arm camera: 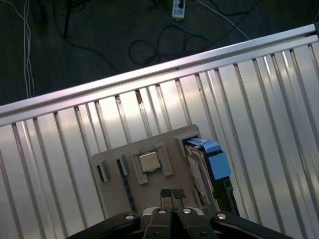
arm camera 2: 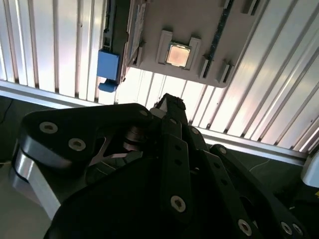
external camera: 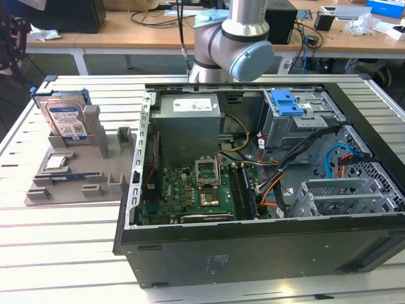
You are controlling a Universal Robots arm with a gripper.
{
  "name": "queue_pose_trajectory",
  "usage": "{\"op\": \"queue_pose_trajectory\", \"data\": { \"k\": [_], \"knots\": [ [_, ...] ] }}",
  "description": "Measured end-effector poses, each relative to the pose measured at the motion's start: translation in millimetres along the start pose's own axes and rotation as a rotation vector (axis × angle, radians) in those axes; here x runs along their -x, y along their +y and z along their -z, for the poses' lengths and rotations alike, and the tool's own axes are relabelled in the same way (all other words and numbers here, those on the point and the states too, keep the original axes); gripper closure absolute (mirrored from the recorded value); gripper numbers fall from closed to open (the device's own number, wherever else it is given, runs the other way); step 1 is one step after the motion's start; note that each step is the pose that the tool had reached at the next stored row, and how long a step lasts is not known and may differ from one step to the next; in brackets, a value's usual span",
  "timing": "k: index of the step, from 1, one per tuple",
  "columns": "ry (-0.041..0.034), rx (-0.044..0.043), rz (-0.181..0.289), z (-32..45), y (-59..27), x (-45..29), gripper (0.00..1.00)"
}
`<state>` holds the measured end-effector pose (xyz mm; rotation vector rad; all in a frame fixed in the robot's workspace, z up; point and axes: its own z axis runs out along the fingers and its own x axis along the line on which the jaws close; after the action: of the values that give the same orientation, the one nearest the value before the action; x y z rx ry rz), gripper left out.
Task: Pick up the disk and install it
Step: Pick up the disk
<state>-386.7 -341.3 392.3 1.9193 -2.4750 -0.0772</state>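
The disk [external camera: 63, 117] stands on edge in a grey holder [external camera: 71, 174] on the bench [external camera: 63, 253], at the exterior view's left, beside the open computer case [external camera: 253, 253]. It looks rigid, probably weighty and shock-sensitive, and is best gripped across its blue-framed edges. The end effector [arm camera: 171, 193] hangs over the holder, fingers together, empty.

The raised exterior view and both downward wrist views share the fixture [external camera: 95, 166].

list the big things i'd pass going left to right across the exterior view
disk standing on edge → grey power supply box inside the open computer case → drive cage with a blue latch
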Motion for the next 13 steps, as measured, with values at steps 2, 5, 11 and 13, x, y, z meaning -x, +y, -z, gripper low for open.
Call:
{"op": "queue_pose_trajectory", "data": {
  "k": [2,5,11,13],
  "knots": [
    [0.0011,0.0006,0.027,0.0,0.0,0.0,0.89],
    [0.0029,0.0015,0.067,0.0,0.0,0.0,0.89],
    [0.0066,0.0035,0.150,0.0,0.0,0.0,0.89],
    [0.0074,0.0038,0.170,-0.1,0.0,0.0,0.89]
  ]
}}
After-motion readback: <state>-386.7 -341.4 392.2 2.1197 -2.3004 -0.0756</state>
